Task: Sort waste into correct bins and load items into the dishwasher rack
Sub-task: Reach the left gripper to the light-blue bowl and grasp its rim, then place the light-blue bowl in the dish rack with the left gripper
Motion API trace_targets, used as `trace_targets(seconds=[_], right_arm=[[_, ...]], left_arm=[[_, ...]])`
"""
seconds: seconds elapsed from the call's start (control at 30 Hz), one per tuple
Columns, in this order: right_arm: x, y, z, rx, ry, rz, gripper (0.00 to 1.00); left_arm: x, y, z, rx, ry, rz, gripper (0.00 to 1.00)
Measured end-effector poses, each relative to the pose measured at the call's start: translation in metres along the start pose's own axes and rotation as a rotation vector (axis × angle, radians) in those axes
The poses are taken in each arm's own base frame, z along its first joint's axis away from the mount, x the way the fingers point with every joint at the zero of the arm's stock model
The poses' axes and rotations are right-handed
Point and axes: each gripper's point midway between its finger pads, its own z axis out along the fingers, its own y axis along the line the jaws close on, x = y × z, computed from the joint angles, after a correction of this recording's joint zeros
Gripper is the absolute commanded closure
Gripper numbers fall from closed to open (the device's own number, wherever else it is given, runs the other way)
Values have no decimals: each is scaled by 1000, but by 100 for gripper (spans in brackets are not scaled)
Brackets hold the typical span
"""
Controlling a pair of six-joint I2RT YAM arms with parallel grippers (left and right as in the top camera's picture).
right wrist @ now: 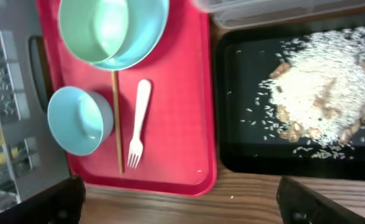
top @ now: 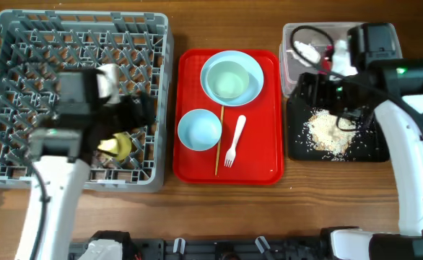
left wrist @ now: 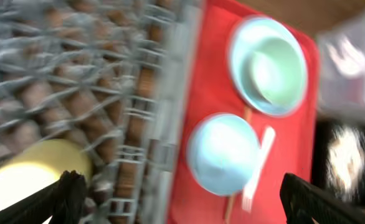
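Left gripper (left wrist: 182, 200): opened wide, the two fingers (left wrist: 67, 196) far apart with nothing between them. It hangs over the right part of the rack (top: 24, 43), close to the red tray (top: 262, 160).
Right gripper (right wrist: 179, 202): also spread wide and empty. It hangs over the left part of the black tray (top: 297, 144), near the clear tub (top: 291, 36).
Yellow cup (top: 116, 146): inside the rack, in its near right part among the pegs. Whether it stands upright or is tilted, I cannot tell.
Rack: grey, on the left side of the worktop (top: 219, 209), just beside the red tray.
Large bowl (top: 251, 68): blue-green, at the far end of the red tray, with a pale dish (top: 229, 79) resting in it.
Small bowl (top: 199, 130): on the near left part of the red tray, mouth up.
Stick (top: 216, 153): thin and wooden, lying lengthwise on the red tray, just right of the small bowl.
Fork (top: 234, 141): white, right of the stick and apart from it, tines toward the near edge.
Crumbs (top: 330, 131): a beige heap in the middle of the black tray, with loose grains around it.
Clear tub: behind the black tray. A white tissue (top: 307, 52) lies inside, and the right arm hides much of the rest.
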Motion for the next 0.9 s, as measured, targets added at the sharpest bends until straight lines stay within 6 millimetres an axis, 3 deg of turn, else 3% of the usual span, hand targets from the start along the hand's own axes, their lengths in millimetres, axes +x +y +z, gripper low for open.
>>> trace_targets(seconds=[0.13, 0.23, 0.27, 0.33, 0.47, 0.53, 0.6, 0.8, 0.9], right_arm=[[-7, -34, -8, 18, -18, 118, 0], [-8, -41, -10, 21, -19, 143, 0], [-8, -40, -10, 17, -17, 143, 0], [-8, -40, -10, 14, -18, 143, 0], [-7, -40, -10, 14, -16, 143, 0], [-7, -40, -10, 15, -13, 144, 0], [-6, -40, -10, 15, -12, 144, 0], [-3, -40, -10, 17, 1, 148, 0], [-3, -40, -10, 17, 1, 148, 0]], left_arm=[[28, -91, 29, 170, 58, 247, 0], [51, -143, 60, 252, 86, 376, 3], [62, -150, 73, 245, 115, 406, 5], [89, -150, 108, 169, 191, 459, 14], [141, -119, 174, -20, 355, 526, 60], [152, -106, 187, -67, 401, 535, 82], [158, -98, 194, -96, 427, 537, 96], [143, -103, 185, -104, 366, 545, 96], [130, -115, 163, -56, 321, 537, 96]])
